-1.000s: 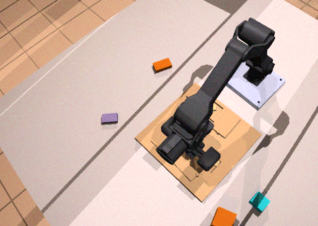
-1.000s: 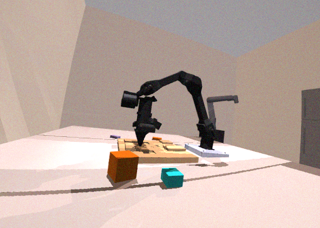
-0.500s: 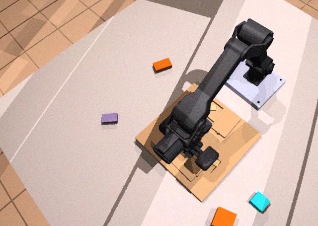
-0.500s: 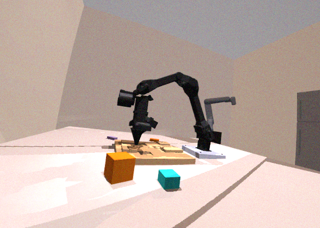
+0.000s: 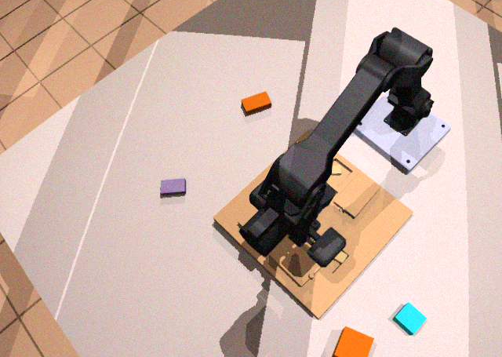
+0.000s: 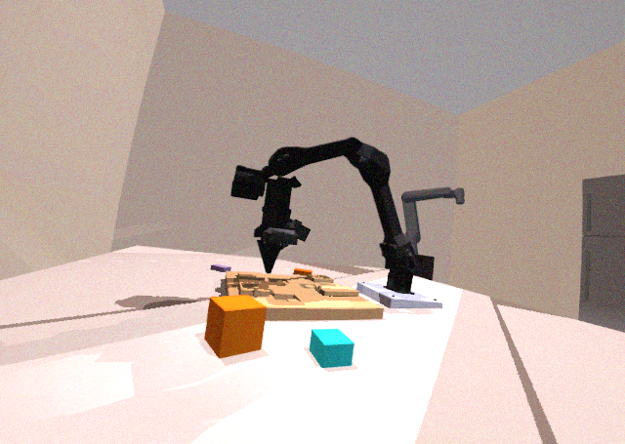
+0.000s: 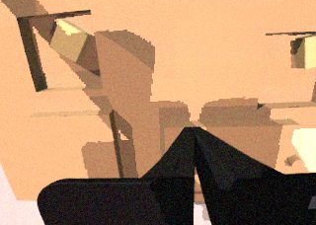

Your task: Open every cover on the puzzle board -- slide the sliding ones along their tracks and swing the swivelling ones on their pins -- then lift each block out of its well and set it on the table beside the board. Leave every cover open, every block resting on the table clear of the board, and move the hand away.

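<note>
The wooden puzzle board [image 5: 380, 227] [image 6: 322, 312] [image 7: 207, 18] lies flat. Pale yellow blocks sit in its wells: one block [image 5: 336, 169] towards the arm base, another block [image 5: 341, 256] [image 7: 308, 52] near the lower corner, and a block [image 7: 71, 39] at the left of the wrist view. A raised wooden cover [image 5: 361, 194] lies on the base side. A second cover [image 5: 292, 266] [image 7: 291, 161] is shadowed beside a small knob [image 5: 311, 276]. My gripper [image 6: 269, 270] [image 7: 192, 134] is shut and empty, pointing down just above the board. The arm hides much of the board in the top view, so several cover positions cannot be told.
On the table are a flat orange block [image 5: 256, 102] [image 6: 303, 271], a purple block [image 5: 172, 186] [image 6: 220, 267], a cyan block [image 5: 409, 318] [image 6: 331, 348] and an orange cube [image 5: 354, 342] [image 6: 235, 326]. The arm's base plate [image 5: 372, 132] [image 6: 373, 293] stands beside the board.
</note>
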Motion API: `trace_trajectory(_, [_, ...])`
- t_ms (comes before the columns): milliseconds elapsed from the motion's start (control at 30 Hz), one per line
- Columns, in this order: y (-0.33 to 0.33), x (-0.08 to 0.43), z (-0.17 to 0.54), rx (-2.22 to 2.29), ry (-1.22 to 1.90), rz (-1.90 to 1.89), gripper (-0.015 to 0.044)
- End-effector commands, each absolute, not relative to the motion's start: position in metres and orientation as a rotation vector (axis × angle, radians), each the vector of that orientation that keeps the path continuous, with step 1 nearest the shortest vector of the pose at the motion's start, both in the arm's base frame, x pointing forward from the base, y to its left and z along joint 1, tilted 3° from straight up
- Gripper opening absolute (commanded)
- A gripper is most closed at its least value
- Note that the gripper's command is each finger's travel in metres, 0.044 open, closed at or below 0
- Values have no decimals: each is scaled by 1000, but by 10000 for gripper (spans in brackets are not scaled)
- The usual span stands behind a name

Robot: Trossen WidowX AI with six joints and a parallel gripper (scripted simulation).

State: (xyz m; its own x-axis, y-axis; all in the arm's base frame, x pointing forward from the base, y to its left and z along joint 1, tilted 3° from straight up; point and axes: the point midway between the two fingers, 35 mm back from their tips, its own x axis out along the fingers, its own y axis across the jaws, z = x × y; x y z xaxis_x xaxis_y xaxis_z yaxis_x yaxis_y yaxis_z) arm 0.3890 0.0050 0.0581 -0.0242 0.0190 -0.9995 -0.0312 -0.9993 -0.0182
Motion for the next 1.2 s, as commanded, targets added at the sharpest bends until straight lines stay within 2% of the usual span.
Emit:
trace_trajectory(0, [4, 390, 66, -2181, 13, 2218, 0])
trace_trajectory(400, [3, 386, 74, -2161, 32, 2216, 0])
trace_trajectory(1167, [-33, 259, 95, -1835, 592, 1899, 0])
